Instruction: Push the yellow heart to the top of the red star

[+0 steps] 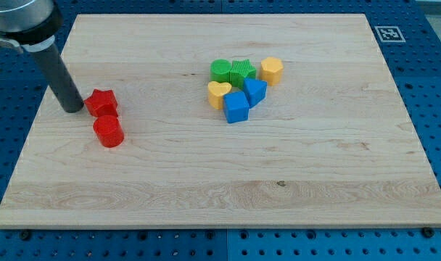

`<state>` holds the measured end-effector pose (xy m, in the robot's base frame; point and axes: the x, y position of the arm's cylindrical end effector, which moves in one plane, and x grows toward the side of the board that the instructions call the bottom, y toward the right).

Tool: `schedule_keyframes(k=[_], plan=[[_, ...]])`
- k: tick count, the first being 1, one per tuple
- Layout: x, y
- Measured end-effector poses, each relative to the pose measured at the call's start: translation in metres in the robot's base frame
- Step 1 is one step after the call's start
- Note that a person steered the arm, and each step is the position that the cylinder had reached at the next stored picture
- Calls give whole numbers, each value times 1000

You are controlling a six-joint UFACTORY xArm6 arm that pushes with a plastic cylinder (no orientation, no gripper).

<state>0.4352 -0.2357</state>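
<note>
Beside the red star (101,102), on the side toward the view's left, my tip (74,109) rests on the wooden board (206,188), touching or all but touching that block; I cannot tell which. No jaws on this rod, so nothing is held, and nothing opens or closes; it only pushes. Red cylinder (109,132) sits just below the red star, the two close enough that they may touch. Yellow heart (219,94), the block I must move, lies well apart from the red star, off toward the view's right, at about the same height on the board. It is at the near-left edge of a cluster: a green block (221,70) and a second green block (243,72) just above it, a blue block (236,107) right against its lower right, another blue block (254,90) beyond that, and a yellow block (272,69) farthest from the red star. Judgement: the push on the heart has not begun; I am at the wrong end of the job. Next move calls for leaving the red star undisturbed, travelling round the cluster, and getting in on the heart's right side, a tight gap given the blue block. Then push it leftward and slightly up, so it stops just above the red star. Risk: dragging blue or green along.
</note>
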Motion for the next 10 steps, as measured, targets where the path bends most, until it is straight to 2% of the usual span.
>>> schedule_keyframes(k=[3, 4, 5, 6, 7, 9, 10], plan=[[0, 34], [-2, 25], [-66, -15], [-127, 5], [-147, 82], [-149, 311], [-116, 414]])
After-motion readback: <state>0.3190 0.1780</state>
